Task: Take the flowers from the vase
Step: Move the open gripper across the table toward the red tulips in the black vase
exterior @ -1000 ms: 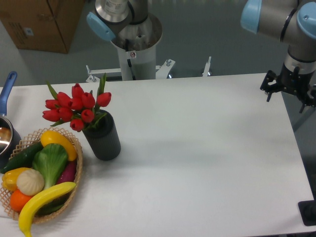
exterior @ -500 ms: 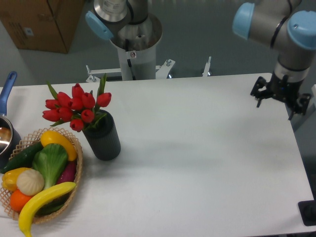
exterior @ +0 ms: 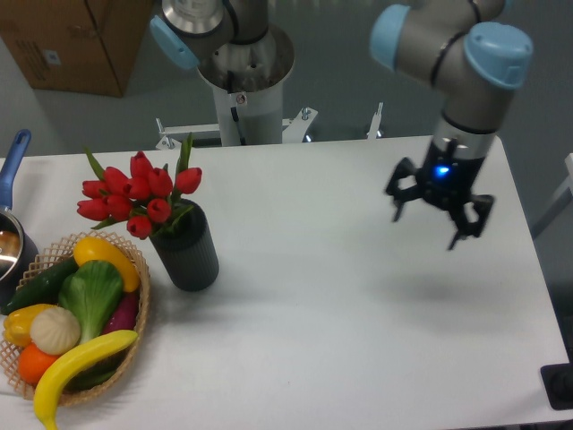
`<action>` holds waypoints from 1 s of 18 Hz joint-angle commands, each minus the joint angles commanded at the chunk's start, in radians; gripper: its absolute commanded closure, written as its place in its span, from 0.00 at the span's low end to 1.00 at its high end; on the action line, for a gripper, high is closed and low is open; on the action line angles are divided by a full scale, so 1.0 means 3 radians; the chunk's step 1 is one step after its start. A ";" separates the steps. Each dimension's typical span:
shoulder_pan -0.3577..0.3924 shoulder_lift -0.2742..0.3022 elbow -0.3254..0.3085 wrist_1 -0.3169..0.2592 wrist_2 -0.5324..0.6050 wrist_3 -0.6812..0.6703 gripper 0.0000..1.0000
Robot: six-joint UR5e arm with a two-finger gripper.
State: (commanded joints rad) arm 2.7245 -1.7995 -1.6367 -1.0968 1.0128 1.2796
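the bunch of red tulips with green leaves and stems (exterior: 136,199) stands in the matte black cylindrical vase (exterior: 185,249) at the left of the frame, a little above the middle. the blooms lean out over the vase's left rim, toward the upper left, and one long green leaf points straight up behind them. the vase stands upright on the white rectangular table (exterior: 340,313).

just left of the vase and below it, in the lower left corner, sits a round woven wicker basket (exterior: 137,315) holding a long yellow banana, a green leafy vegetable, a dark green cucumber, a yellow pepper, a pale round garlic bulb, an orange fruit and a purple piece half hidden under the rest. the basket's rim lies close to the vase's base; whether they touch cannot be told. at the far left edge a metal pot with a blue handle (exterior: 14,158) is cut off by the frame.

the black two-finger gripper (exterior: 433,223) hangs in the right half of the frame, above the table and well apart from the vase and the tulips. its fingers are spread wide, pointing down, with nothing between them. a small blue light glows on the wrist above it. the grey arm with light blue joint caps (exterior: 488,49) rises from it to the upper right. its grey pedestal base (exterior: 246,81) stands behind the table at top centre, and a brown cardboard box (exterior: 76,40) fills the upper left corner.
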 joint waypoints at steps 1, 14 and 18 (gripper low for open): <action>-0.0081 0.0036 -0.0046 0.0015 -0.0194 -0.0011 0.00; -0.0077 0.0920 -0.1314 0.0332 -0.0701 0.0004 0.00; -0.0306 0.1023 -0.1478 0.0343 -0.1090 0.0045 0.00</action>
State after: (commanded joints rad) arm 2.6326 -1.4926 -2.0800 -0.9940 0.6859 1.2931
